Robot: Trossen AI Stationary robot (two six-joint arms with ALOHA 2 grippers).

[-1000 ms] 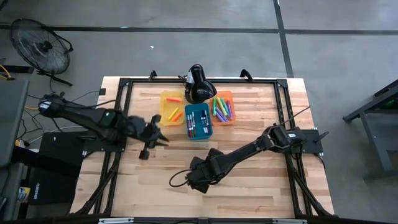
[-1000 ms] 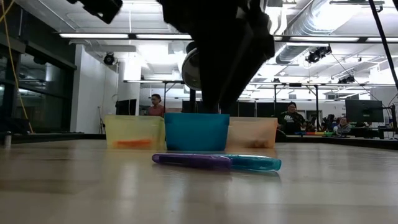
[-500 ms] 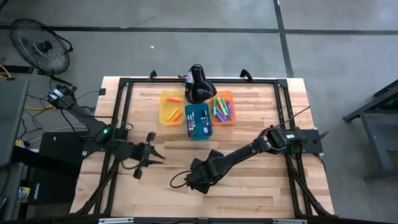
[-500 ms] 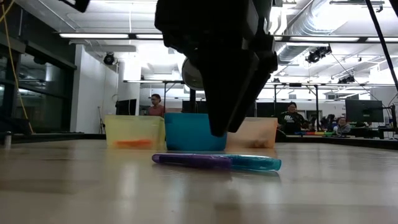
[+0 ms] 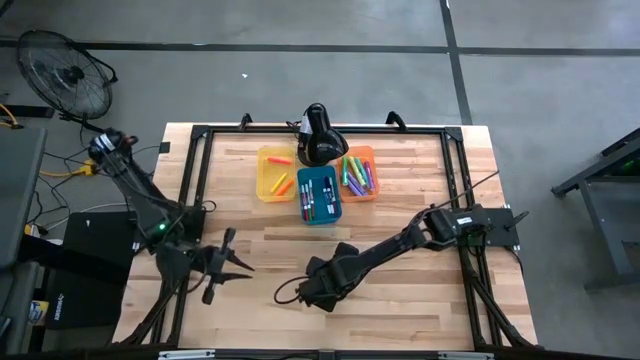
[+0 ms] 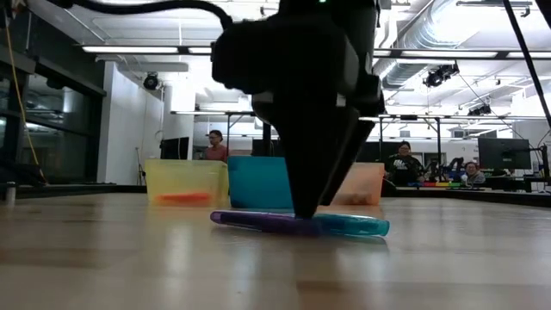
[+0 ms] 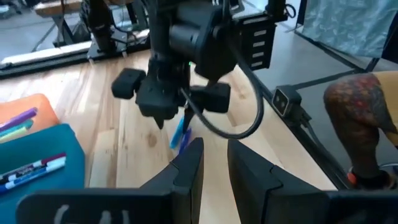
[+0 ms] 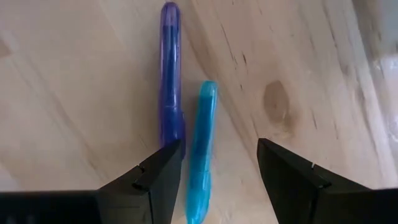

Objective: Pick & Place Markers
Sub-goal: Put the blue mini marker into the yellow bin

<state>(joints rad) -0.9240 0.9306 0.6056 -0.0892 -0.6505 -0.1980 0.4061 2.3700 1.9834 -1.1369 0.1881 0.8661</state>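
On the wooden desk, under a lit workshop ceiling, we see a purple marker and a teal marker lying side by side and almost touching, at about 6 o'clock from the blue bin. Our right gripper hangs just above them, jaws wide, straddling the teal one. More markers fill the yellow bin and orange bin. Our left gripper waits at the desk's 8 o'clock edge, jaws narrow, holding nothing.
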